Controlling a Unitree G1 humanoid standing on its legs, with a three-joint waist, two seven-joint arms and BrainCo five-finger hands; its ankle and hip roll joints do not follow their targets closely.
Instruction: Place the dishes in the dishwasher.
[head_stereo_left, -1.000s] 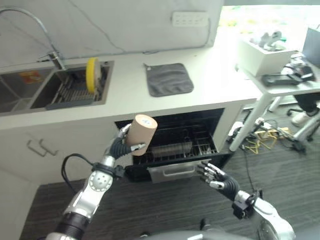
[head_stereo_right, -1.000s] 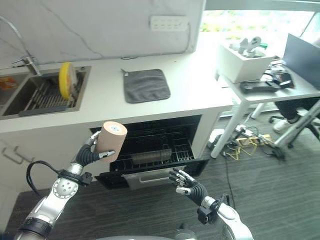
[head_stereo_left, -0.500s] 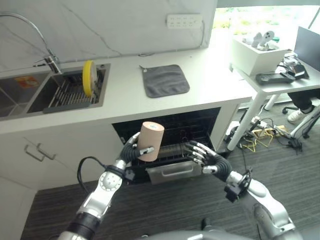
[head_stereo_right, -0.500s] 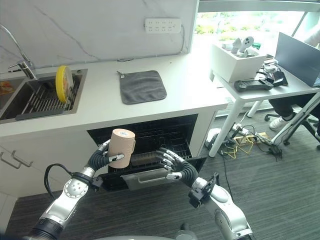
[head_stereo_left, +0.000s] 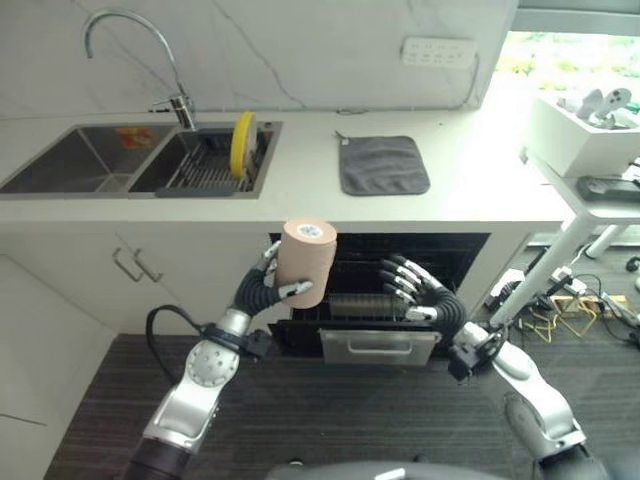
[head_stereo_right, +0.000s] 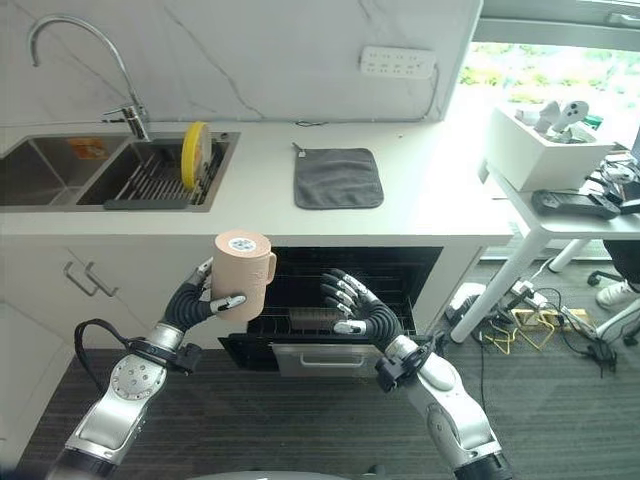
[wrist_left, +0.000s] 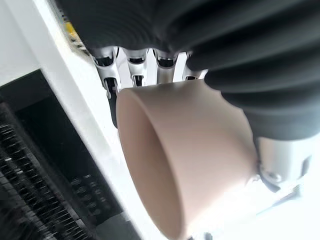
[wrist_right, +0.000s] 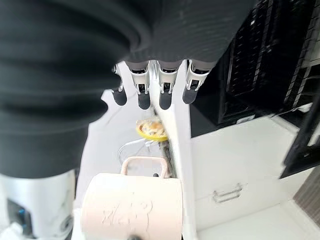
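The left hand (head_stereo_left: 262, 290) grips a beige mug (head_stereo_left: 307, 262) at the centre of the left eye view, fingers and thumb curled round its body. The mug is held upside down, its base facing up, in front of the open dishwasher (head_stereo_left: 380, 275) under the worktop (head_stereo_left: 480, 200). In the right wrist view the mug's handle (wrist_right: 144, 164) shows, pointing away from the left hand's palm.

The right hand (head_stereo_left: 425, 296) hovers just right of the mug, near it but apart — fingers spread and relaxed, holding nothing. It hangs over the pulled-out dish rack (head_stereo_left: 365, 305), whose front edge sits above the lowered dishwasher door (head_stereo_left: 378, 345).

In the upper left of the frame a double sink (head_stereo_left: 140, 170) is set into the worktop, with a curved tap (head_stereo_left: 130, 45) behind it. A yellow plate (head_stereo_left: 241, 145) stands on edge in a drying rack (head_stereo_left: 205, 175) in the right basin. A grey cloth mat (head_stereo_left: 383, 164) lies flat on the worktop right of the sink, below a wall socket strip (head_stereo_left: 440, 52). At the far right a white side table (head_stereo_left: 600, 195) carries a white box (head_stereo_left: 585, 130) — cables lie on the floor (head_stereo_left: 560, 310) beneath it.
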